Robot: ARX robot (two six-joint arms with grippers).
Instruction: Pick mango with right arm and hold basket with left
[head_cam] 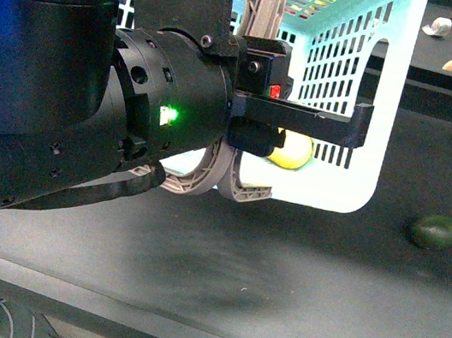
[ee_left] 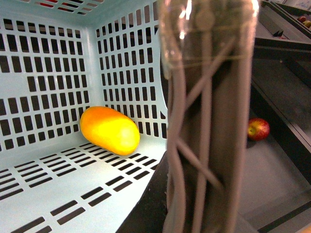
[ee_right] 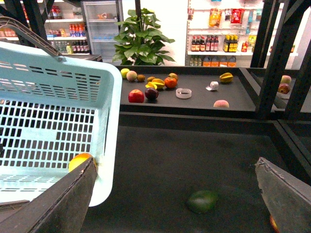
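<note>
The mango (ee_left: 109, 130), smooth and yellow-orange, lies on the floor of the light-blue basket (ee_left: 43, 97) against a slotted wall. It shows through the basket (head_cam: 350, 51) in the front view (head_cam: 291, 151) and at the basket's (ee_right: 104, 97) near corner in the right wrist view (ee_right: 79, 160). My left gripper (head_cam: 221, 187) is shut on the basket's grey-brown hoop handles (ee_left: 209, 121), beside the basket's near wall. My right gripper (ee_right: 176, 165) is open and empty above the dark table, to the right of the basket. It is not in the front view.
A dark green fruit (ee_right: 202, 201) lies on the dark table (head_cam: 192, 267) right of the basket, also in the front view (head_cam: 435, 232). A raised shelf (ee_right: 194, 102) behind holds several fruits. Black frame posts (ee_right: 272, 58) stand at the right. A red apple (ee_left: 258, 129) lies beyond the basket.
</note>
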